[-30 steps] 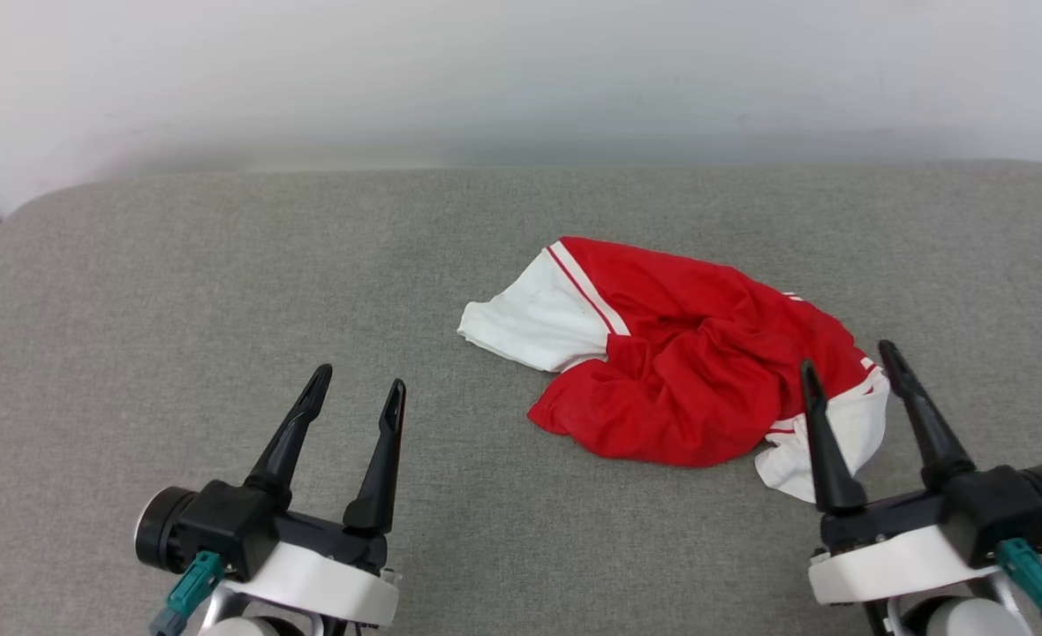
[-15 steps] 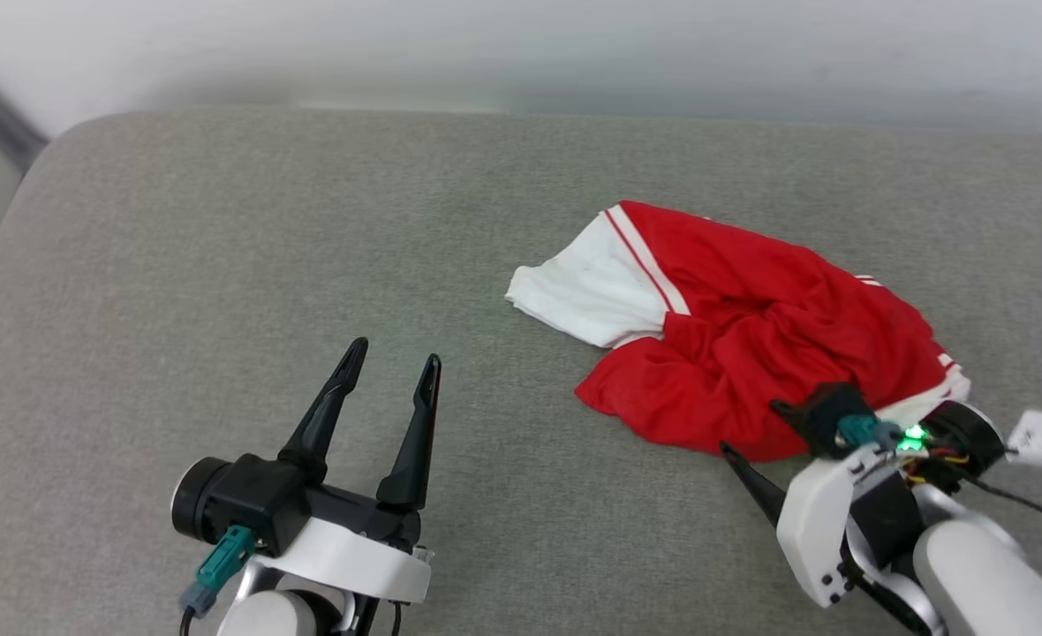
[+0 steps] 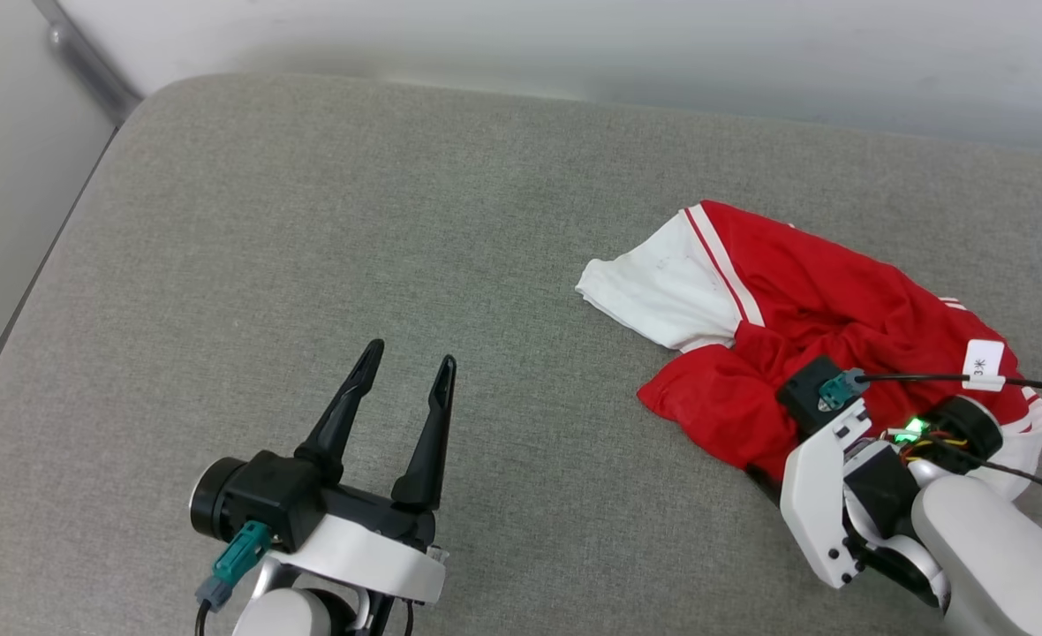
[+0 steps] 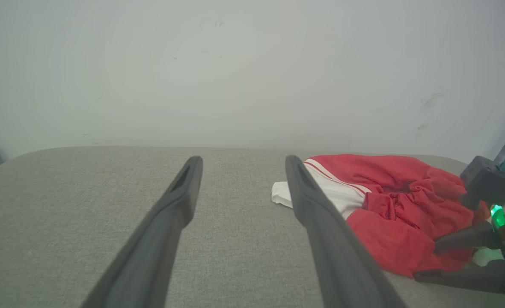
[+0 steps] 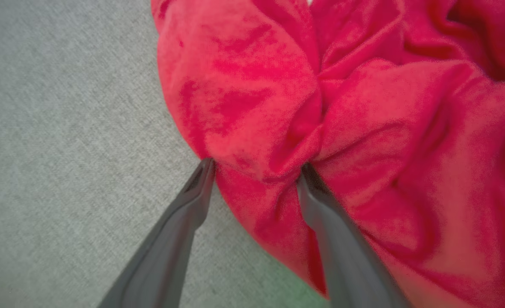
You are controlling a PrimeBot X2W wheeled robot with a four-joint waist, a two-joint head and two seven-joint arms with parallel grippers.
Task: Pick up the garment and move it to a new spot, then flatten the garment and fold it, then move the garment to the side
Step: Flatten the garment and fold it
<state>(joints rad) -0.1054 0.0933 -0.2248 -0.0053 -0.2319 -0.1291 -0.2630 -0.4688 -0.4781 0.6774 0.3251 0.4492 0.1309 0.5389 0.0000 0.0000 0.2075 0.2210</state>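
**Right arm just dropped onto the shirt, grab not made yet**

A second ago your right gripper (image 5: 256, 167) was parked with its fingers up, right at the near edge of the garment (image 3: 839, 291). Now it's tipped over and nosed down into that edge of the red heap. The head camera has swung too, so don't read the shirt sliding across the picture as the shirt moving. It looks like the same crumpled pile, one white sleeve poking out to the left, lying on the right-hand part of the grey cushion (image 3: 309, 221).

In the right wrist view the jaws are spread wide. One tip sits at the hem where cloth meets cushion, the other is pressed into a fold, and a ridge of red fabric is bunched between them. Nothing's pinched yet as far as I can see.

Your left gripper (image 3: 410, 355) hovers wide and empty over bare cushion, well apart from the shirt.

My read: you're at the very start, the pick-up. Closing on that ridge comes next. Watch that you catch more than one thin layer, or it may slip out on the lift.
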